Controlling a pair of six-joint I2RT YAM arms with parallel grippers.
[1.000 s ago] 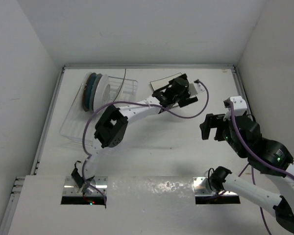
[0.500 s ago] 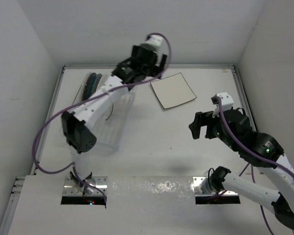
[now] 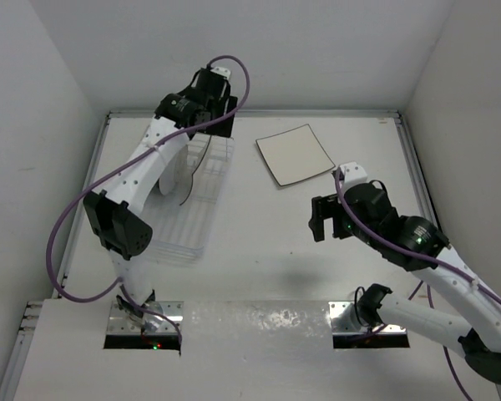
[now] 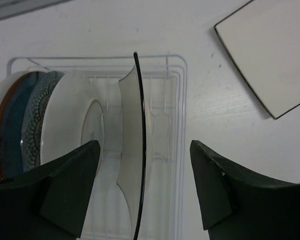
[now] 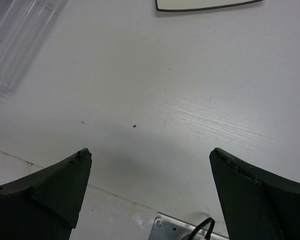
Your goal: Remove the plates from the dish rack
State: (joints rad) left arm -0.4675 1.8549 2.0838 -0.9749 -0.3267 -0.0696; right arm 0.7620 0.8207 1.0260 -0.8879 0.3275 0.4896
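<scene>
The clear plastic dish rack (image 3: pixel 184 230) stands at the left of the table and shows in the left wrist view (image 4: pixel 180 100). Several plates stand upright in it: a red and teal one (image 4: pixel 5 135), a blue-patterned one (image 4: pixel 35 117), a white one (image 4: pixel 67 125) and a cream square one seen edge-on by its dark rim (image 4: pixel 139 150). Another cream square plate (image 3: pixel 295 154) lies flat on the table. My left gripper (image 3: pixel 210 124) is open and empty above the rack, its jaws to either side of the square plate's rim (image 4: pixel 144 147). My right gripper (image 3: pixel 327 219) is open and empty over bare table.
The right wrist view shows the rack's corner (image 5: pixel 15 45) at top left and the flat square plate's edge (image 5: pixel 205 5) at the top, with my right gripper (image 5: pixel 150 152) above the table's near edge. White walls close in the table on three sides.
My left arm has swung left from the flat square plate, left lying on the table, to above the rack. My right arm has moved left toward the table's middle.
</scene>
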